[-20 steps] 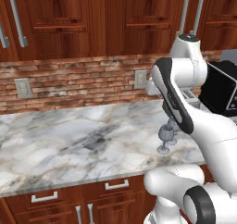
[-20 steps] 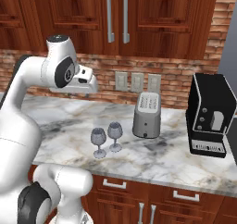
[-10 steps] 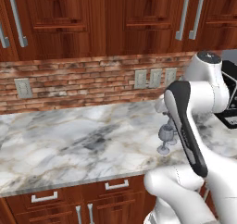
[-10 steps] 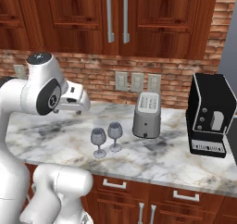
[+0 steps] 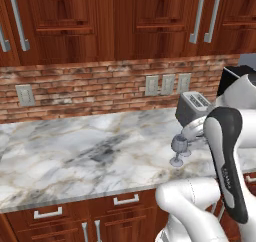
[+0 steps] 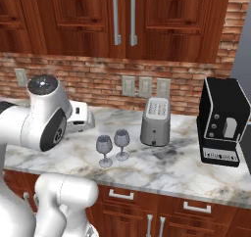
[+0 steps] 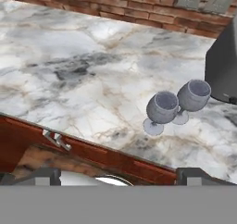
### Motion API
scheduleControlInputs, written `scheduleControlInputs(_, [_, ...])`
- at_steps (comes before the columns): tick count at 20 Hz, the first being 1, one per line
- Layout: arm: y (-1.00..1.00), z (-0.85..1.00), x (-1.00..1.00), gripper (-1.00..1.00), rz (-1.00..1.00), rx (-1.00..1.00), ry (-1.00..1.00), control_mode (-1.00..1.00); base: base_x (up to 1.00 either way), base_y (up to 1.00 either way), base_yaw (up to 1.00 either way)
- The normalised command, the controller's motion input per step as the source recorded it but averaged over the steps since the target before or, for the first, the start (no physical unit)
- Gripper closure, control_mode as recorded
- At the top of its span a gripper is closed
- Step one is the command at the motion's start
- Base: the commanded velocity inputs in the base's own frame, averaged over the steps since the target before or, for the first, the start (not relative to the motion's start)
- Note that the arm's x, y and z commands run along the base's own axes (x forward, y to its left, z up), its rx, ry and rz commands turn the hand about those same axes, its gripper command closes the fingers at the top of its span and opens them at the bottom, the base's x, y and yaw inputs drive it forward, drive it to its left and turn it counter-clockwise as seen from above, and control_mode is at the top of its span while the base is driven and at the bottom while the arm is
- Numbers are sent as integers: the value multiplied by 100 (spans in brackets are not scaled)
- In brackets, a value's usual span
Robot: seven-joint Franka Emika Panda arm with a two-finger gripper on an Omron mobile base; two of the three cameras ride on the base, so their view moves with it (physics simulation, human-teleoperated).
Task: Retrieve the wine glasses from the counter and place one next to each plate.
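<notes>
Two clear greyish wine glasses stand upright side by side on the marble counter [image 6: 162, 165], near its front edge: one [image 6: 104, 146] to the left, the other [image 6: 121, 139] just behind and to its right. The hand view shows both, the nearer glass [image 7: 162, 108] and the farther one [image 7: 193, 96], right of centre. In the left base view both glasses peek out beside my arm. My gripper [image 7: 120, 177] is open with nothing between its wide-apart fingertips [image 7: 46, 174]. It hovers above the counter's front edge, left of the glasses and apart from them. The plates are out of view.
A silver toaster [image 6: 156, 122] stands right behind the glasses. A black coffee machine [image 6: 223, 122] is at the counter's far right. The brick wall [image 6: 98, 77] with outlets backs the counter, with wood cabinets [image 6: 122, 15] above. My white elbow [image 6: 44, 116] bulks to the left.
My arm has folded downward, bringing the hand lower, toward the counter left of the glasses. Both glasses stand where they were.
</notes>
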Motion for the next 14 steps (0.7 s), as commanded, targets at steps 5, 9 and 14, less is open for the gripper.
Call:
scheduleControlInputs(5, [-26,-11,-36,-100,36,12,-17,-100,0,0,0])
scheduleControlInputs(9, [-42,-32,-18,-100,26,8,-24,-100,0,0,0])
scheduleControlInputs(14, [-31,-27,-3,-100,21,8,-21,-100,0,0,0])
